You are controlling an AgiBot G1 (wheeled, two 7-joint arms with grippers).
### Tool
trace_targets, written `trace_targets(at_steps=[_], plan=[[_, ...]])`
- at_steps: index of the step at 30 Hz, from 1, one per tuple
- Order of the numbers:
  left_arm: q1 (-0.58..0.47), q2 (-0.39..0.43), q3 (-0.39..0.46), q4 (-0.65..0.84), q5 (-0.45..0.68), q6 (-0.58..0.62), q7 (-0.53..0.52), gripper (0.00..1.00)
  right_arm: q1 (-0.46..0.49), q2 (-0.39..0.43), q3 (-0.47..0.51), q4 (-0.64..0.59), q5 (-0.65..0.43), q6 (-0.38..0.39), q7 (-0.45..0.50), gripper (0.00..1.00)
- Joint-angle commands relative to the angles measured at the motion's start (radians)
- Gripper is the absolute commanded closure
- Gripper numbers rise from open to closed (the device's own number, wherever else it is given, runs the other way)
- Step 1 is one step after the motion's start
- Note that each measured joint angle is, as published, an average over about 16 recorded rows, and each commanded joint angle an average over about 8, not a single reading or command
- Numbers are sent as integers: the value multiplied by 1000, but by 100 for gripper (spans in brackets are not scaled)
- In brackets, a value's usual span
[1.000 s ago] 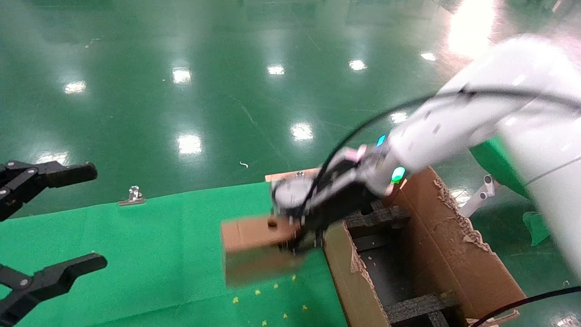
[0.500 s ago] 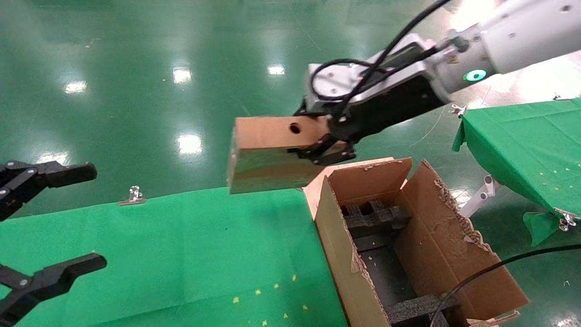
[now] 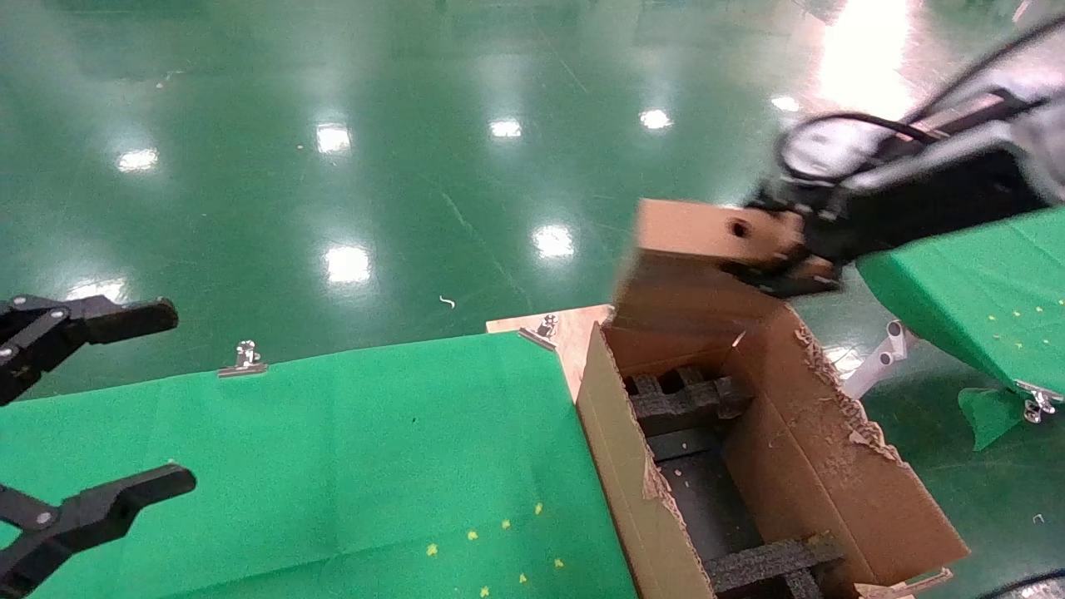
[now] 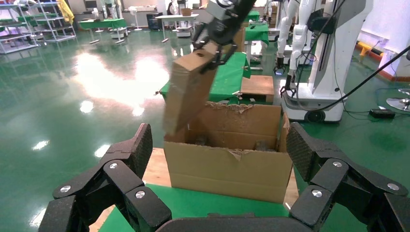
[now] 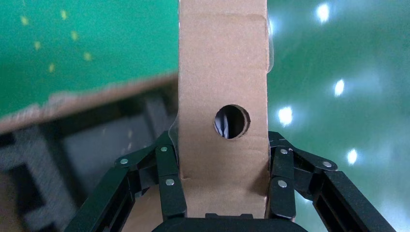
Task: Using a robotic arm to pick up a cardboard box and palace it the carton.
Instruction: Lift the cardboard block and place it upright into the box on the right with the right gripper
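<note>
My right gripper (image 3: pixel 778 264) is shut on the small brown cardboard box (image 3: pixel 699 266), fingers pressed on both its broad sides near the round finger hole (image 5: pixel 232 122). It holds the box in the air, tilted, over the far end of the large open carton (image 3: pixel 832 491) with ragged flaps and black foam inserts (image 3: pixel 682 399). In the left wrist view the box (image 4: pixel 186 92) hangs over the carton's far left corner (image 4: pixel 227 166). My left gripper (image 3: pixel 100 399) is parked at the left, open and empty.
A green cloth (image 3: pixel 316 466) covers the table left of the carton, held by metal clips (image 3: pixel 243 359). A second green-clothed table (image 3: pixel 973 291) stands at the right behind the arm. Glossy green floor lies beyond.
My right gripper lifted the box off the green cloth and carried it right; it now hangs tilted over the carton's far end. The left gripper has not moved.
</note>
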Motion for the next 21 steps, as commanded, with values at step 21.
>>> trace_targets(at_steps=[21], plan=[[0,0,0,0,0,0,0,0,-50,191,-128,124,19,32,101,100]])
